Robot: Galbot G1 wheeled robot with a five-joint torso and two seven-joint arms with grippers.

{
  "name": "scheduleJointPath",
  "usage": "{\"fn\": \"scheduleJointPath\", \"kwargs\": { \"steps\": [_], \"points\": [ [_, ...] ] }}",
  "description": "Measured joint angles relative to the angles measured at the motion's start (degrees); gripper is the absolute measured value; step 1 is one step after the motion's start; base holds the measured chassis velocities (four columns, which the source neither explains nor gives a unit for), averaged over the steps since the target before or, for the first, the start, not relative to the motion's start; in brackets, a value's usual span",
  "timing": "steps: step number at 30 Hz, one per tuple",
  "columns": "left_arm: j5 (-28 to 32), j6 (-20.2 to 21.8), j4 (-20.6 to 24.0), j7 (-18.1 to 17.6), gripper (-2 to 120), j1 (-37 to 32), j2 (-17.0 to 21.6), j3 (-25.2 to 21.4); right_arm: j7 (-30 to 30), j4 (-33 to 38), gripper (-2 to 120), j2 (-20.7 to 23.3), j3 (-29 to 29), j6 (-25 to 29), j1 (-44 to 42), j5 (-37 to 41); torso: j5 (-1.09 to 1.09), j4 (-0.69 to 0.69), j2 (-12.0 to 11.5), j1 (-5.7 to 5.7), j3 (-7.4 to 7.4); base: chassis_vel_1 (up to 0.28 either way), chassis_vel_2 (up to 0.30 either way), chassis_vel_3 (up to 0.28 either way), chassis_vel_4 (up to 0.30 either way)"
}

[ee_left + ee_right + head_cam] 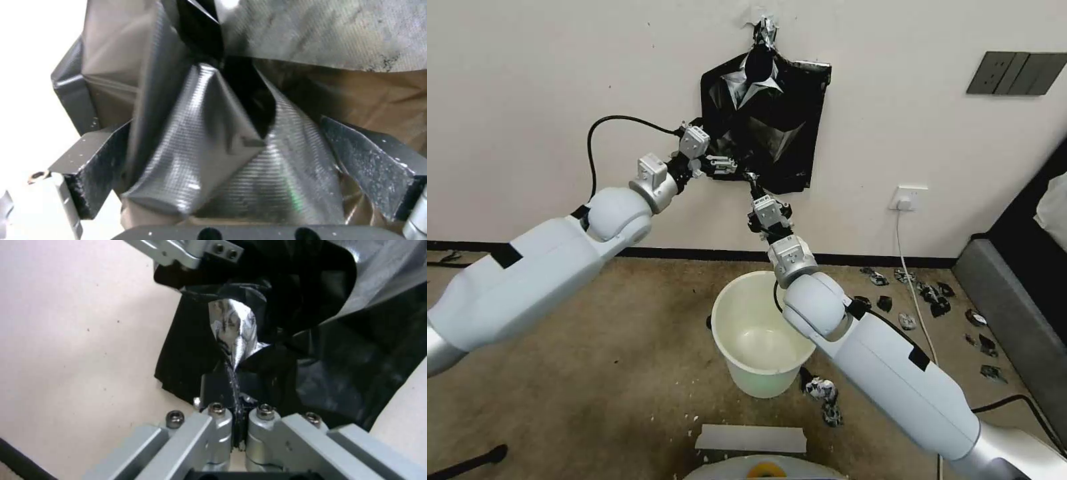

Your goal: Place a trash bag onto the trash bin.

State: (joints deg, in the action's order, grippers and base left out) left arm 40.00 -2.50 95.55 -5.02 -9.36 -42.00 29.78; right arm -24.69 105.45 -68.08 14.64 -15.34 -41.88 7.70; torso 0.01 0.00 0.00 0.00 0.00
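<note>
Fetching the trash bag (767, 127) off the far wall.
My left gripper (231, 166) has jaws apart around a fold; my right gripper (236, 413) is clamped on its lower edge; next, close the left gripper on the film.

Both arms reach up and forward toward the trash bag (764, 120) hanging on the wall. The left gripper (724, 164) lies level at the bag's lower left edge, its dark fingers (95, 166) spread wide with bag film bunched between them. The right gripper (752, 179) points forward just below the bag's lower edge, jaws pressed together on a thin twisted strand of film.
</note>
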Motion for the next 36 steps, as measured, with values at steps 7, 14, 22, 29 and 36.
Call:
{"fn": "scheduleJointPath", "kwargs": {
  "steps": [7, 14, 22, 29, 36],
  "points": [
    [0.30, 2.22, -0.50, -0.94, 100, 3.28, -0.63, 3.41, 0.21, -0.11, 0, -0.15, -0.03, 0.26, -0.20, -0.11, 0.00, 0.00, 0.00, 0.00, 0.00, 0.000, 0.000, 0.000, 0.000],
    [0.12, 5.31, -0.99, -2.28, 100, 5.18, -0.87, 4.17, 0.24, -0.12, 0, -0.25, -0.14, 0.41, -0.47, -0.17, 0.00, 0.00, 0.00, 0.00, 0.00, 0.000, 0.000, 0.000, 0.000],
    [-0.07, 7.06, -2.04, -2.98, 76, 5.29, -1.20, 4.17, 0.47, -0.12, 0, -0.19, -0.55, 0.91, -1.10, -0.89, -0.01, 0.00, 0.00, 0.00, 0.00, 0.000, 0.000, 0.000, 0.000],
    [0.56, 7.34, -3.26, -3.47, 49, 6.68, -2.06, 3.46, 0.91, -0.14, 0, -0.02, -0.83, 1.33, -1.25, -1.56, 0.00, 0.00, 0.00, 0.00, -0.01, 0.000, 0.000, 0.000, 0.000],
    [1.35, 7.31, -3.74, -4.24, 24, 7.14, -2.78, 2.90, 1.00, -0.25, 0, -0.02, -1.19, 1.42, -1.76, -1.69, 0.00, 0.00, 0.00, 0.00, 0.00, 0.000, 0.000, 0.000, 0.000]
  ]
}}
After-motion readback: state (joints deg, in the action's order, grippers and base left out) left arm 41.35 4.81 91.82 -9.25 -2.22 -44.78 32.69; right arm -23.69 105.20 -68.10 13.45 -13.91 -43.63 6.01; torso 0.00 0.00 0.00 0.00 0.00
